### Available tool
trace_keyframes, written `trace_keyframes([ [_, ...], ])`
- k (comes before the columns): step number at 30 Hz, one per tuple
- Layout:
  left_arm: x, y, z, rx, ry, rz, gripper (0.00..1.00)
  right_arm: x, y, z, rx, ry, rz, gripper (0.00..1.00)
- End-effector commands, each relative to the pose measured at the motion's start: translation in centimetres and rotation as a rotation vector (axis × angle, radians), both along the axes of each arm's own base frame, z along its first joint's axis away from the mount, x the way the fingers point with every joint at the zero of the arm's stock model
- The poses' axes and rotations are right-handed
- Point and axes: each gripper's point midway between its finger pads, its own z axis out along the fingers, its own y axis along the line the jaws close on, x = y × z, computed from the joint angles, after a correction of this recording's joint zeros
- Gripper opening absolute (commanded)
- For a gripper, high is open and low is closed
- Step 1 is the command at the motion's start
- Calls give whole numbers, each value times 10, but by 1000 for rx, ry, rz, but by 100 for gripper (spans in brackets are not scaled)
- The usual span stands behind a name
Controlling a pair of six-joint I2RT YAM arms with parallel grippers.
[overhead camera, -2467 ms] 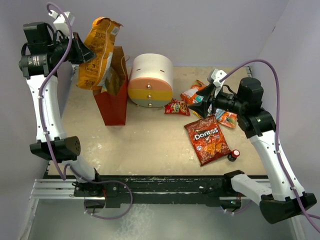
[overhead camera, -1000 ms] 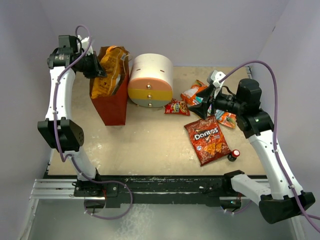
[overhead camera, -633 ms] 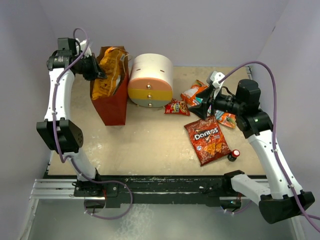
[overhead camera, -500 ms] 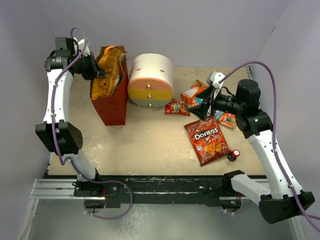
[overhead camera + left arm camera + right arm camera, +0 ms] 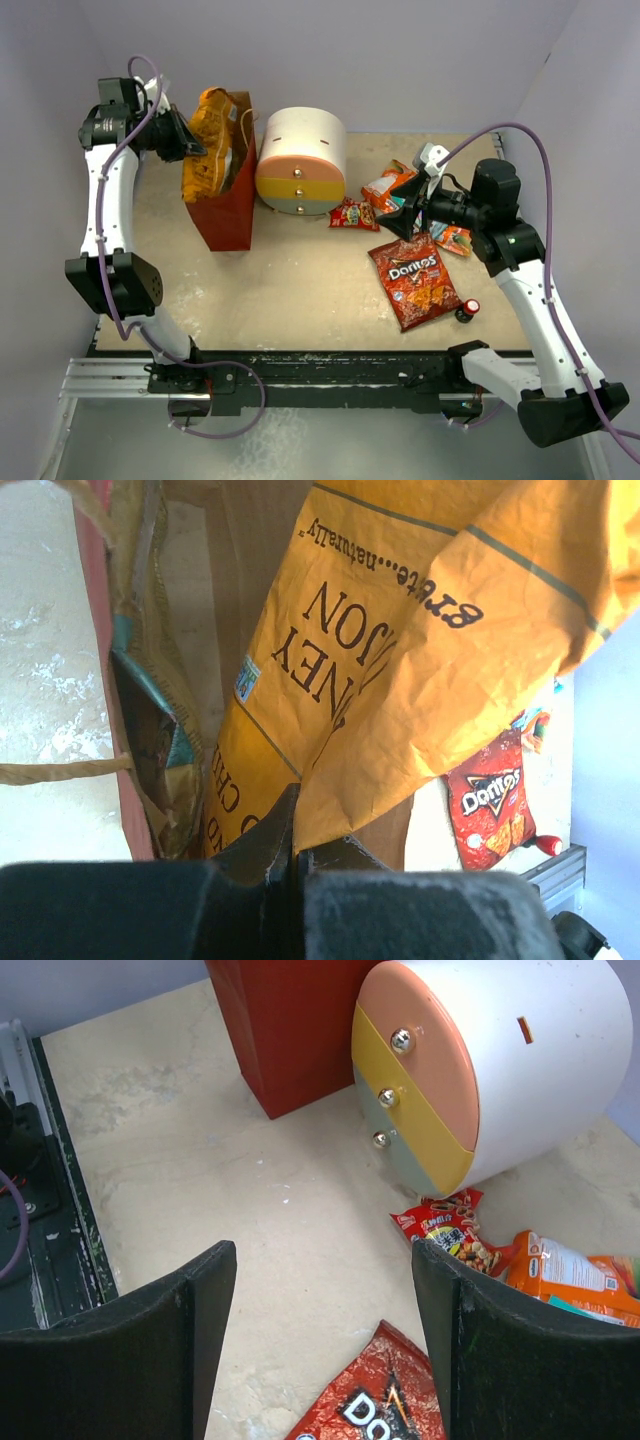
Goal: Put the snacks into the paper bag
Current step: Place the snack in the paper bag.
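Note:
The paper bag [image 5: 228, 205] stands at the back left, brown above, red below. My left gripper [image 5: 192, 148] is shut on the edge of a large orange-yellow chip bag [image 5: 208, 140] that sits partly inside the paper bag's mouth; the left wrist view shows the chip bag [image 5: 420, 630], the pinch [image 5: 294, 832] and a tan packet [image 5: 150, 710] deeper inside. My right gripper [image 5: 395, 213] is open and empty above the red Doritos bag [image 5: 414, 277], which also shows in the right wrist view [image 5: 375, 1400]. Small packets [image 5: 354, 214] [image 5: 388, 184] lie near it.
A round cream-orange-yellow drawer unit [image 5: 301, 160] stands right of the paper bag. A small dark bottle with a red cap [image 5: 466, 310] lies by the Doritos bag near the table's front edge. Walls close in left, right and behind.
My left arm lowered the orange-yellow chip bag from above into the paper bag's mouth, then drew slightly left and up, still pinching it. The right arm has not moved.

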Motion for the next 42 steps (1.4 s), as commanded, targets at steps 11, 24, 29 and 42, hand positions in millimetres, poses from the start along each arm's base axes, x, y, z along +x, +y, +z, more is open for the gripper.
trace_keyframes([
  [11, 16, -1, -9, 16, -5, -2, 0, 0, 3, 10, 23, -44, 22, 74],
  [24, 41, -10, -44, 117, 34, -43, 3, 0, 2, 8, 24, -40, 20, 74],
  [29, 47, -11, -55, 136, 47, -53, 8, 6, -2, 0, -11, -58, -5, 75],
  [42, 31, -23, -20, 155, -82, -182, 37, 39, -78, -124, -480, 186, -308, 76],
])
